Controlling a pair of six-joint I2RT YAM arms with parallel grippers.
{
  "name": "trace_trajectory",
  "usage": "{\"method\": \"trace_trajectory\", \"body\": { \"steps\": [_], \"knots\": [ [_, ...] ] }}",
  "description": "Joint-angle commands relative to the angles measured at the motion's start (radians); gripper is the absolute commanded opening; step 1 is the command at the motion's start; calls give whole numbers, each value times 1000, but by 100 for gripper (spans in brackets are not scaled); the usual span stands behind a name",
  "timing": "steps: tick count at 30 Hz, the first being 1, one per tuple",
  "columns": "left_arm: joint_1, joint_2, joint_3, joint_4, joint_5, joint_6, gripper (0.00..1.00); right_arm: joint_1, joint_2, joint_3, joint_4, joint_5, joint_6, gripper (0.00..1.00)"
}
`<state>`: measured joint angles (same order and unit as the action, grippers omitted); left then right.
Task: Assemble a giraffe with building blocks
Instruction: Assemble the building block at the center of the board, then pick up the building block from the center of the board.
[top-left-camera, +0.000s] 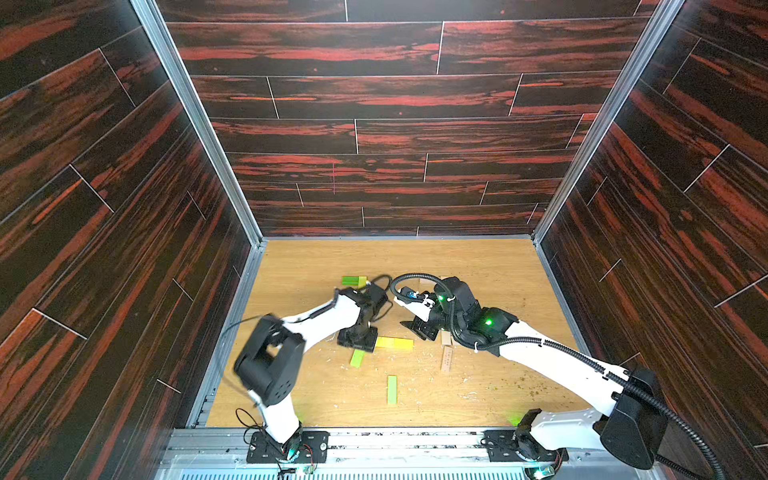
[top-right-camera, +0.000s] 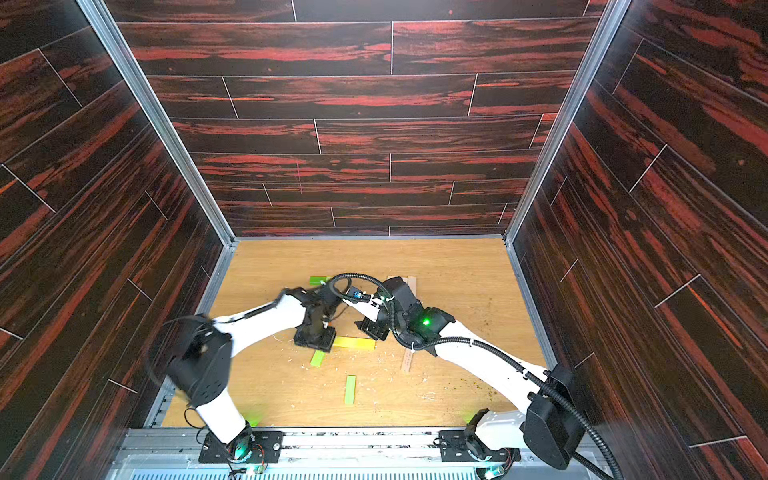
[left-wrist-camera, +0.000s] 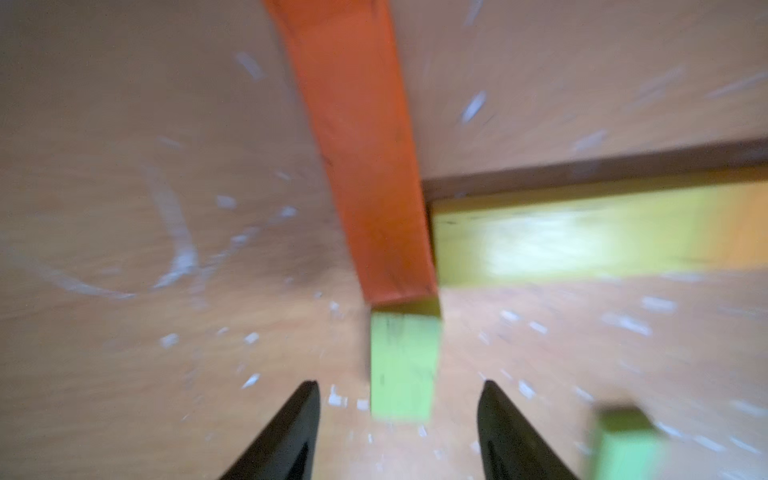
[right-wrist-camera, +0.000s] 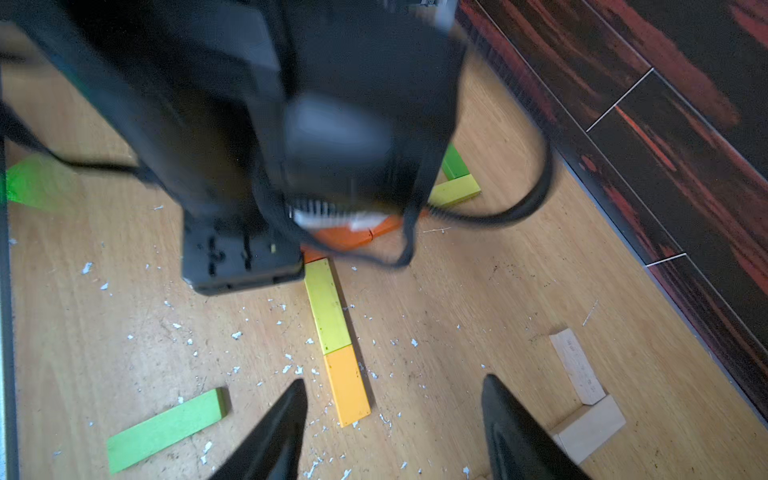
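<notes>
The building blocks lie flat on the wooden floor. In the left wrist view an orange plank (left-wrist-camera: 353, 145) meets a yellow plank (left-wrist-camera: 582, 237) and a green plank (left-wrist-camera: 403, 365) at its end. My left gripper (left-wrist-camera: 399, 386) hangs open just over that green plank's near end, holding nothing; in a top view it (top-left-camera: 357, 338) points straight down. My right gripper (right-wrist-camera: 395, 380) is open and empty above the yellow-orange plank (right-wrist-camera: 347, 390), which continues the yellow plank (right-wrist-camera: 328, 307). Another green plank (right-wrist-camera: 166, 428) lies apart.
Two pale wood planks (right-wrist-camera: 575, 370) (right-wrist-camera: 590, 428) form a corner near the dark wall (right-wrist-camera: 665, 166). A green and yellow pair (top-left-camera: 353, 281) lies at the back, a single green plank (top-left-camera: 392, 390) nearer the front. White chips litter the floor. The two arms are close together.
</notes>
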<state>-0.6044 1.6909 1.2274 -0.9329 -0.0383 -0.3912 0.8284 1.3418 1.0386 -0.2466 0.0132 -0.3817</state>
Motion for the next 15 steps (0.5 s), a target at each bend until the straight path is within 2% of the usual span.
{"method": "trace_trajectory", "body": {
  "steps": [1,7,12,15],
  "knots": [
    [-14,-122,57,-102,-41,7,66,-3,-10,25,-5,0,-4,68],
    [-67,-284,42,-113,-73,-62,66,-3,-73,-11,32,22,22,68],
    [-173,-376,-68,-32,-101,-235,66,-4,-161,-67,70,63,49,67],
    [-227,-394,-146,1,-96,-331,67,-9,-235,-112,81,43,75,68]
  ]
}}
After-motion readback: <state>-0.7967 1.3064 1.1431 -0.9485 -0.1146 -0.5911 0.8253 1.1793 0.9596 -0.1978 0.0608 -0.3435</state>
